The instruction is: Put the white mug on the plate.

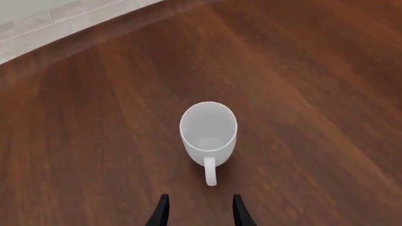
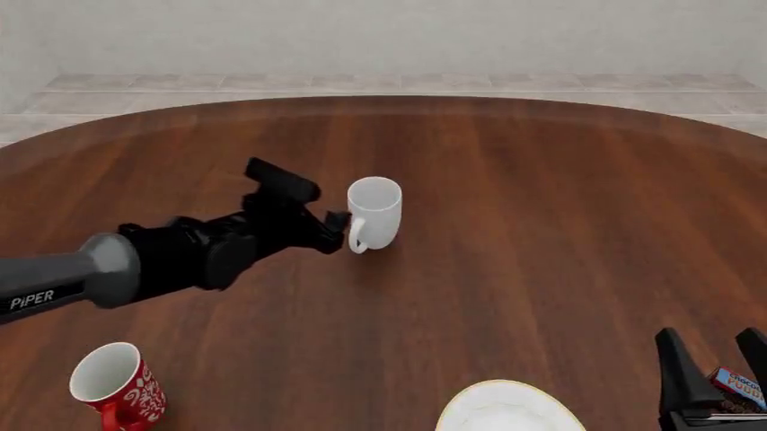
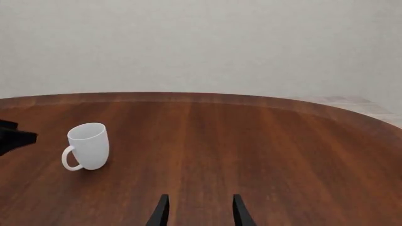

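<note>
The step in hand looks like the approach: the left claw sits just beside the mug, fingers spread and empty, lined up on the handle. The mug stands upright mid-bench, well apart from the plate at the near edge. Next it would need to close on the handle or rim, lift, and carry toward the plate. The right claw waits near the plate, spread and empty. "PIPER" reads on the left arm; a red mug shows a white pattern
</note>
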Available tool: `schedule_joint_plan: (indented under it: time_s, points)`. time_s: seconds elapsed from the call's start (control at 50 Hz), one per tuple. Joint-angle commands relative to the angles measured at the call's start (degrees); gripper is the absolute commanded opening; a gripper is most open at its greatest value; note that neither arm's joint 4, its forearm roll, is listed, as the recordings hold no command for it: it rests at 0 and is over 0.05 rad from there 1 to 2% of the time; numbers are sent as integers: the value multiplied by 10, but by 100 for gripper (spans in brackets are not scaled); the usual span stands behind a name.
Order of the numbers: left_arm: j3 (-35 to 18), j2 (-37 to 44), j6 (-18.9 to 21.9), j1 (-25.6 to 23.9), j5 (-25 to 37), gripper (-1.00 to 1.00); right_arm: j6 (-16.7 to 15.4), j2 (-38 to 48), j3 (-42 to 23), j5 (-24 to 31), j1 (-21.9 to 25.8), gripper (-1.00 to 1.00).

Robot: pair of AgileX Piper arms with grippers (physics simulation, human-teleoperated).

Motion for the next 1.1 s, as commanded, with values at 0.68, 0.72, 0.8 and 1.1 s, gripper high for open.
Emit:
schedule_joint_plan:
  time_s: [0.68,0.72,0.8,1.1]
  points:
    - [-72,125,-17,-5,-24,100,0,0,0,0,0,100]
    - [-74,130,-18,-5,-24,100,0,0,0,0,0,100]
    - [-85,137,-32,-11,-16,100,0,0,0,0,0,100]
    - [-111,172,-48,-11,-13,100,0,0,0,0,0,100]
